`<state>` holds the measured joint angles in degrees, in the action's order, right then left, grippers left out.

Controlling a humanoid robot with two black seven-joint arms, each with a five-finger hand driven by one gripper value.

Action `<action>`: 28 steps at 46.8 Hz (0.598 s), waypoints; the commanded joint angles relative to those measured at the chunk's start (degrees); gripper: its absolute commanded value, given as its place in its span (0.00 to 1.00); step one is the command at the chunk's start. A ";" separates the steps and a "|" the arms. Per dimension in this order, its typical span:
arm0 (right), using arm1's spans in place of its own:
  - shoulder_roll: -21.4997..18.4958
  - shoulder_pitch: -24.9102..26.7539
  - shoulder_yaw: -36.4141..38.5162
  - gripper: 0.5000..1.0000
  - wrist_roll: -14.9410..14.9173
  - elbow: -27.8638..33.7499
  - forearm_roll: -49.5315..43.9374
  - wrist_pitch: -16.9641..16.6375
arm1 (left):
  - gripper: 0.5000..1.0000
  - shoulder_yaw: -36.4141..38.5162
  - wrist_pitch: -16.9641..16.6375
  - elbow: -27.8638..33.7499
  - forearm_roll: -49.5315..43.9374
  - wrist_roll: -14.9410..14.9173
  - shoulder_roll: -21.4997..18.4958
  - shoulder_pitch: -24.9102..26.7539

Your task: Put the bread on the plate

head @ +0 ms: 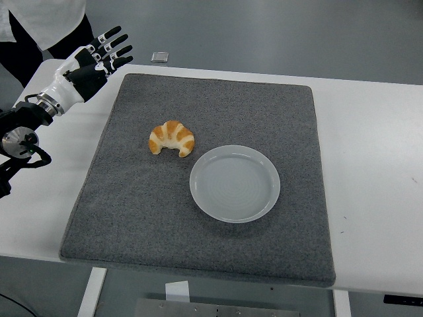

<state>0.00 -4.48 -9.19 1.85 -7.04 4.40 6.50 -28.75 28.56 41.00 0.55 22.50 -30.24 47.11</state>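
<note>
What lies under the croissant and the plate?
Both croissant and plate rest on a grey mat spread over the white table. The table beneath the mat is hidden.

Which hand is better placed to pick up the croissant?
Left. The left hand hovers open beyond the mat's far-left corner, on the croissant's side; no right arm is in view.

A white rectangular table (377, 165) carries a large grey, coarse-textured square mat (132, 205) covering most of its middle. On the mat lie a golden-brown croissant (172, 139) and, just beside it, a round white plate (234, 183).
</note>
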 commanded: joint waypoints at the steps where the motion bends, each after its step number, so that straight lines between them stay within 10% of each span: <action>1: 0.00 0.00 0.05 0.90 0.00 0.00 -0.01 0.01 | 0.98 0.01 -0.09 -0.22 0.24 0.00 0.09 0.00; 28: 0.00 0.00 -0.04 0.90 0.00 0.00 -0.01 0.01 | 0.98 0.10 -0.26 -0.31 -0.02 0.00 0.09 -0.18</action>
<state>0.00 -4.48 -9.22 1.85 -7.03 4.40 6.50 -28.65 28.16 40.67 0.62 22.50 -30.14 46.95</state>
